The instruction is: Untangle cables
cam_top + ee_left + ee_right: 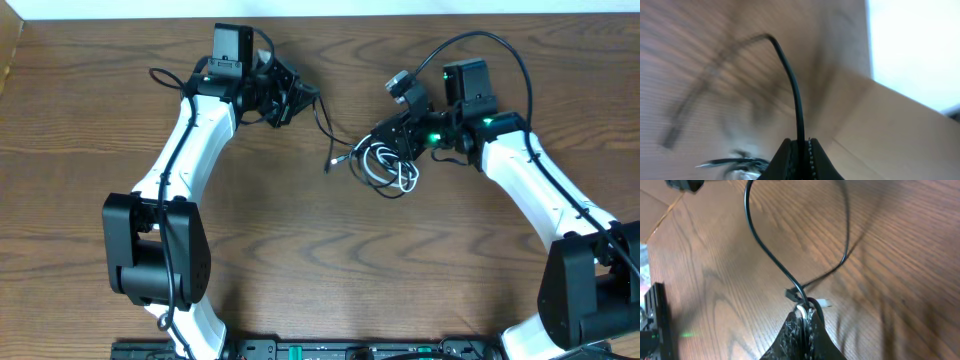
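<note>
Left hand (800, 150) is clenched on the black cable (790, 80), which runs over to the right hand (804, 325), clamped on the white cable (801, 311). Coils under that hand hang tangled above the worktop (300, 250), so plenty left, I'd say.

White-and-black twin arms
Left arm (195, 130), right arm (535, 180): white links, black joints, black wires (487, 34), green lights (432, 139); left end effector (799, 150), right end effector (804, 322) black.
</note>
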Robot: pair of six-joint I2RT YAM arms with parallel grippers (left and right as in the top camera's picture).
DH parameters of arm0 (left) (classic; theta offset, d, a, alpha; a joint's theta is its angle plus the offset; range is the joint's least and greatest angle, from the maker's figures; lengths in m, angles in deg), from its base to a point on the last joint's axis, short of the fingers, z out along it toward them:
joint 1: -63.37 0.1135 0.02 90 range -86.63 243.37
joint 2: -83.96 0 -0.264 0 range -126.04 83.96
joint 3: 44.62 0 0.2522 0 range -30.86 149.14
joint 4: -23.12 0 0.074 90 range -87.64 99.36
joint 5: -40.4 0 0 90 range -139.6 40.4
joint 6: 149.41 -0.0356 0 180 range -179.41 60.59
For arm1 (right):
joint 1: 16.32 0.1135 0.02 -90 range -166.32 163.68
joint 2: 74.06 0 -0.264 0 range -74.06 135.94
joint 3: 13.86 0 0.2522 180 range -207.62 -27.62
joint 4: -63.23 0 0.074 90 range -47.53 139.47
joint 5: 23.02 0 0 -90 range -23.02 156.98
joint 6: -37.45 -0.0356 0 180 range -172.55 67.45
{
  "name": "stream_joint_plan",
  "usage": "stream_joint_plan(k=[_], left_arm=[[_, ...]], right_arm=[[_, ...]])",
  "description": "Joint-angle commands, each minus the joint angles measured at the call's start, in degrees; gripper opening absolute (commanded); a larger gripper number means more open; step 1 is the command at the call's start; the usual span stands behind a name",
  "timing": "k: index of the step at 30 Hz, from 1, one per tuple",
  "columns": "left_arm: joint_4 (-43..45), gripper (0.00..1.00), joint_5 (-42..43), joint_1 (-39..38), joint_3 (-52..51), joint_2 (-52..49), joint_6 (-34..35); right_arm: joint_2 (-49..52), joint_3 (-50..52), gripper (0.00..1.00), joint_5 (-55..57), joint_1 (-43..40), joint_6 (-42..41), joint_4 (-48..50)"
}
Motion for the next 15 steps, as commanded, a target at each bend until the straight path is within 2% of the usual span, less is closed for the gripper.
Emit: stream_joint_plan(k=[1,4,10,15], left_arm=[[-3.80,0.08,-10.32,0.09,-0.15,0.50,-5.38],[-7.10,0.08,-13.42,0.09,-0.15,0.50,-8.70],[-10.47,0.08,-13.38,-1.11,-0.15,0.50,-17.46],[-10.95,0.08,-13.38,-4.26,-0.15,0.50,-26.40]], right_arm=[[-1.66,-0.13,0.01,-0.17,-1.27,-3.96,-0.37],[-1.66,-0.13,0.01,4.26,-1.81,-5.90,-1.66],[-1.49,-0.02,0.01,14.10,-1.44,-6.51,-7.02],[-0.52,1.64,0.01,24.11,-0.83,-10.38,-10.73]])
